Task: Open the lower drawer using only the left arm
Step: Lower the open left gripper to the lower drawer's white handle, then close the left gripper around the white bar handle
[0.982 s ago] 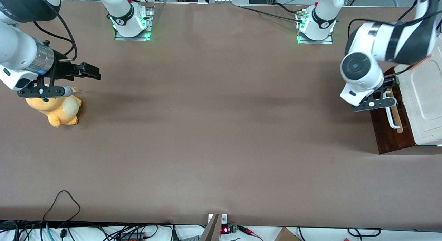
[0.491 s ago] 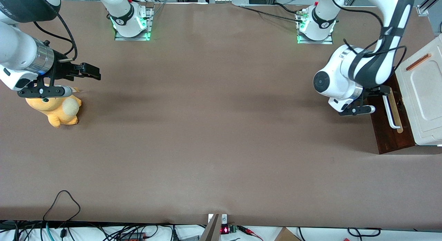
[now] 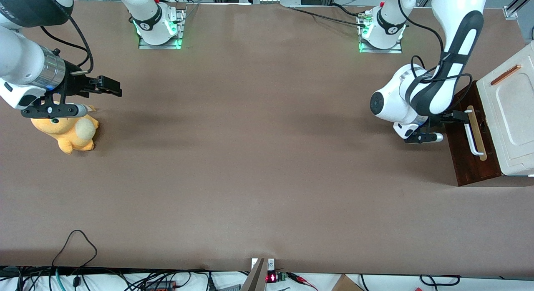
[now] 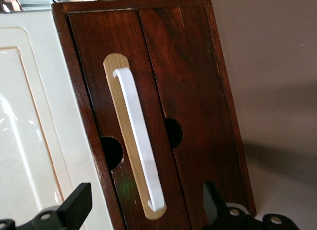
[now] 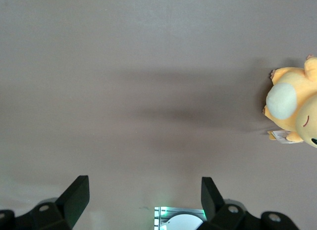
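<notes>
The left arm (image 3: 434,86) is on the approach step: its gripper (image 3: 459,116) hangs in front of the lower drawer (image 3: 469,136), at the end of the handle (image 3: 472,134) farther from the front camera. In the wrist view the fingers (image 4: 74,205) stand wide apart with nothing between them, and the handle (image 4: 140,141) runs lengthwise through the gap, not yet enclosed.

The drawer sits at the working arm's end of the tabletop (image 3: 258,157), under the cream cabinet top (image 3: 511,116). It looks shut; no pale inside shows. Its dark front (image 4: 168,91) carries the white bar over a tan strip (image 4: 115,91), with two round holes (image 4: 112,152) flanking the bar.

The next move, as I judge it, calls for easing the gripper toward the front until the fingers straddle the bar, then closing and pulling straight out from the cabinet. The grip would be better nearer the bar's middle, so the pull does not twist the drawer.

The bar stands well proud of the strip, so the fingers have depth to work in, but could still strike the wood front. In front of the drawer the tabletop is bare, giving the pull ample room. The plush toy (image 3: 71,134) lies well apart, toward the parked arm's end.
</notes>
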